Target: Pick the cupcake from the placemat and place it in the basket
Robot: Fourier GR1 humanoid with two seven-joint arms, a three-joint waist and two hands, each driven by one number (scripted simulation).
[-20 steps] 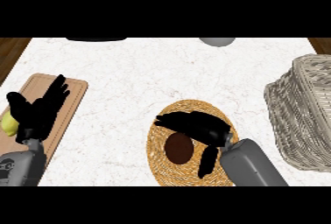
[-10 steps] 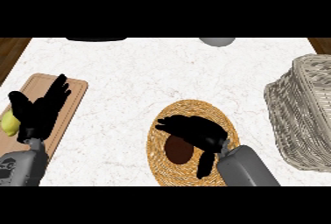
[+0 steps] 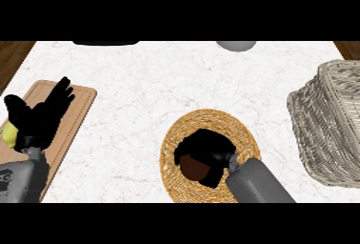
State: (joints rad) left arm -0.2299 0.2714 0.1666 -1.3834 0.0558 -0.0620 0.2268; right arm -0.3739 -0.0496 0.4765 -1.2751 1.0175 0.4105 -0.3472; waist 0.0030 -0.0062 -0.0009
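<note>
- Cupcake [image 3: 193, 167]: on the round woven placemat [image 3: 211, 119], in its lower-left part, near the counter's front edge.
- Only a dark brown patch of it shows. The rest is under the right hand [image 3: 207, 145].
- The visible patch is the lower part, in the view, of a rounded shape, cut off along its upper edge by the hand. Which end is top and which is base cannot be told, nor whether it stands upright or tilts.
- Right hand: sits over the middle of the placemat, fingers bent down and wrapped round the cupcake's upper and right sides. The grey forearm [image 3: 256, 183] comes in from the lower edge, angled up and to the left.
- Whether the cupcake rests on the mat or is raised off it: cannot tell from this steep angle.
- Basket [image 3: 330, 119]: grey wicker, at the right edge of the white marble counter [image 3: 175, 81], apart from the placemat with bare counter between.
- Left hand [image 3: 38, 119]: at the left edge, fingers straight and spread, pointing up, holding nothing. It shows over a wooden cutting board [image 3: 79, 102].
- A yellow-green item [image 3: 8, 136] peeks out at the far left beside that hand, too hidden to name.
- Far edge of the counter: a dark object [image 3: 105, 43] and a grey rounded one [image 3: 235, 45], both cut off.
</note>
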